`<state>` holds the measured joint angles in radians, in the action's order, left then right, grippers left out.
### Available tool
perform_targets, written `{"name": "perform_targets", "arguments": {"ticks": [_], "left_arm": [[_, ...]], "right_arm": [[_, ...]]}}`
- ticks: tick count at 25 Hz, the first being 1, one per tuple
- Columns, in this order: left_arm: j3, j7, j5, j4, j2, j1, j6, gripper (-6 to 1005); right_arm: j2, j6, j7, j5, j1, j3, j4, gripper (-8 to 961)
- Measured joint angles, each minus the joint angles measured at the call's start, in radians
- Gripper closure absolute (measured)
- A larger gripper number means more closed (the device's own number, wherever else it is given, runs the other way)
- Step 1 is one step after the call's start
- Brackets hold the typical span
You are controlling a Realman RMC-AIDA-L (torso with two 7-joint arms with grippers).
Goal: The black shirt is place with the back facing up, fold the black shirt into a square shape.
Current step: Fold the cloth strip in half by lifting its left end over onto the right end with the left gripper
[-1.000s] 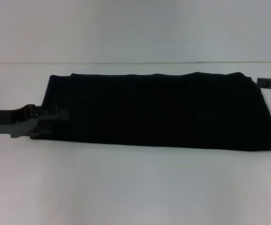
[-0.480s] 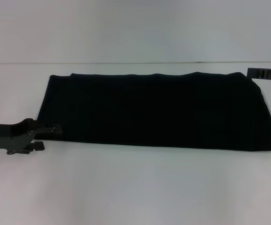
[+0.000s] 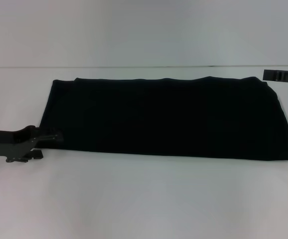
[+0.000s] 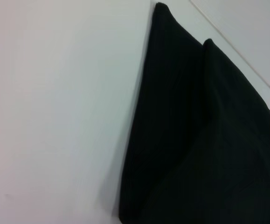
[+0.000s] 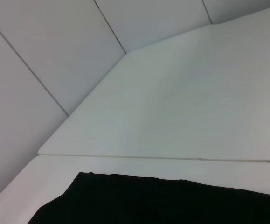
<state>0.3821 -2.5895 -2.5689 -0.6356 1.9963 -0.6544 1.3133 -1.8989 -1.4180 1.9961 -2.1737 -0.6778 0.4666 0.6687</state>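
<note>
Black shirt: the black shirt (image 3: pixel 166 118) lies flat on the white surface (image 3: pixel 144 199), folded into a long band that runs from the robot's left to its right, wider than it is deep.
Shirt edges: the far long edge is slightly wavy, the near long edge is straight; the right end is rounded and the left end slants outward toward the near corner.
Shirt layers: the left wrist view shows two stacked layers of the black shirt (image 4: pixel 204 140), each ending in a small peak at the far corner (the upper layer sits a little inside the lower one).
Left gripper: the left gripper (image 3: pixel 48 144) is low over the surface at the near left corner of the shirt, its arm coming in from the left edge of the head view.
Left jaws: they are wide apart, one tip at the shirt's near left corner, the other lower on bare surface; the corner lies between them, though dark on dark makes the contact hard to read.
Right gripper: the right gripper (image 3: pixel 270 74) shows only as a dark bar at the right edge, just beyond the shirt's far right corner and raised off the cloth.
Right jaws: I cannot tell whether they are apart or together.
Right wrist view: only the shirt's far edge (image 5: pixel 172 200) shows, against pale wall panels.
</note>
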Motion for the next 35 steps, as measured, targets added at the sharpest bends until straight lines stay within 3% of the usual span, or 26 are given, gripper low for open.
{"name": "perform_targets", "arguments": {"ticks": [35], "left_arm": [[0.004, -0.001, -0.025, 0.044, -0.011, -0.03, -0.105, 113]], "right_arm": [[0.0, 0.012, 0.007, 0.019, -0.002, -0.003, 0.009, 23]]}}
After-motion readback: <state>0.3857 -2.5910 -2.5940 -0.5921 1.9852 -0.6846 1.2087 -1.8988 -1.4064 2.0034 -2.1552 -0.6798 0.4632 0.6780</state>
